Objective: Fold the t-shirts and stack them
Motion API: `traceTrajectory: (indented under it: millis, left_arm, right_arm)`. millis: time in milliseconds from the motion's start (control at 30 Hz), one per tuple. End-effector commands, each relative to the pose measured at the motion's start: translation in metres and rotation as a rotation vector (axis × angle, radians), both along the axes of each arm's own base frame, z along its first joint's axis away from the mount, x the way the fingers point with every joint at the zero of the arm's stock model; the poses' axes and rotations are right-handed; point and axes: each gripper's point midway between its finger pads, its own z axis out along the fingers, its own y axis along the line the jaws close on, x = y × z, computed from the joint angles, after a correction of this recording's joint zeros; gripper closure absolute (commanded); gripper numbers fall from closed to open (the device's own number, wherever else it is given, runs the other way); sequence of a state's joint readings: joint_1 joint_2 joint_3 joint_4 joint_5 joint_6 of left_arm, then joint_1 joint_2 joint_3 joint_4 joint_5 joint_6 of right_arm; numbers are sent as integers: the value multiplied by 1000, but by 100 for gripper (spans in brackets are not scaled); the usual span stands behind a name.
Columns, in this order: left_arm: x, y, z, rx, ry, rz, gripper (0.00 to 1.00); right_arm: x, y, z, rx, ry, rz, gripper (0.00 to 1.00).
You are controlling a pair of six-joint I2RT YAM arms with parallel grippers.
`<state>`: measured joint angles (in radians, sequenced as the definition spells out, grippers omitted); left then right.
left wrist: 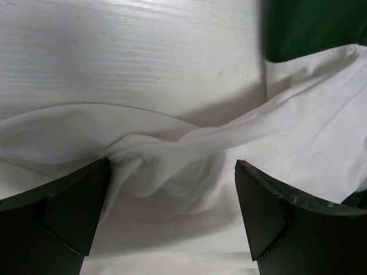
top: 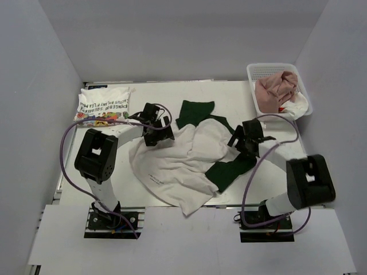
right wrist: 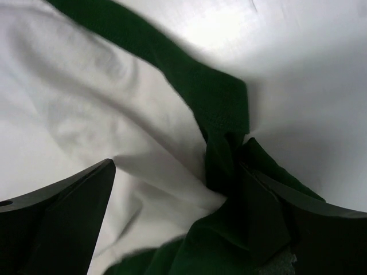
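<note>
**Green-sleeved t-shirt (top: 172, 166) is lying crumpled mid-surface, with both tools hanging open over it**

Nearest the arm bases, the white hem of the green-sleeved t-shirt is drooping toward the front edge of the surface (top: 229, 94), with one dark sleeve lying folded over by the right arm. Judging by the rumpled body, the step in hand is spreading the shirt flat before any fold. That is calling for each tool to pinch a single layer at an outer edge and for the two to draw apart evenly, not bunching the middle.

The left tool (top: 158, 135) is sitting at the shirt's upper left edge. In its wrist view the fingers are standing wide apart around a raised white ridge of cloth, gripping nothing. The right tool (top: 242, 140) is likewise gaping wide (right wrist: 178, 172) over twisted green fabric, and its right finger is seemingly brushing that fabric.

Farther back, a folded cartoon-print t-shirt (top: 103, 105) is resting at the far left. At the far right, a white lattice basket (top: 275, 66) is holding a pink t-shirt (top: 275, 89) and a white one showing a little red (top: 295, 106).
</note>
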<state>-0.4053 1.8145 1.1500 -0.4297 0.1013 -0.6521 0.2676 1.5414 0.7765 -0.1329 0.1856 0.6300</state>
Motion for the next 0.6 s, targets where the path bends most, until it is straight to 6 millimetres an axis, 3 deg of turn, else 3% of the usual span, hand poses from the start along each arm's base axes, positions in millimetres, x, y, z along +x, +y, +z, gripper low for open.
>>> traceTrajectory:
  millis: [0, 100, 133, 167, 200, 233, 300, 367, 467, 500, 567]
  left_arm:
    - [0, -14, 16, -54, -45, -93, 0]
    - [-6, 7, 51, 0, -143, -51, 0]
    - [-14, 18, 53, 32, -150, -31, 0]
    - [-17, 30, 77, 54, -222, 5, 0]
    - [-24, 47, 79, 80, -217, 41, 0]
    - [-36, 60, 71, 114, -200, 83, 0]
    - [-52, 105, 71, 261, -188, 234, 0]
    - [-66, 128, 56, 320, -132, 349, 0]
    - [-67, 140, 47, 302, -126, 391, 0]
    - [-58, 142, 48, 291, -158, 400, 0]
    - [-51, 148, 41, 285, -147, 391, 0]
  right_arm:
    - [-90, -13, -26, 41, 226, -129, 10]
    - [-89, -24, 4, 22, 118, -157, 10]
    - [-76, -32, 34, 18, -11, -181, 10]
    - [-72, -34, 43, 0, -50, -161, 10]
    - [-62, -37, 65, -27, -130, -132, 10]
    - [-49, -39, 81, -33, -205, -134, 10]
    - [-34, -38, 103, -56, -284, -93, 10]
    - [-10, -32, 121, -78, -366, -43, 10]
    - [19, -20, 123, -100, -375, 30, 10]
    - [30, -15, 134, -97, -399, 45, 10]
    - [49, -6, 124, -114, -371, 100, 10]
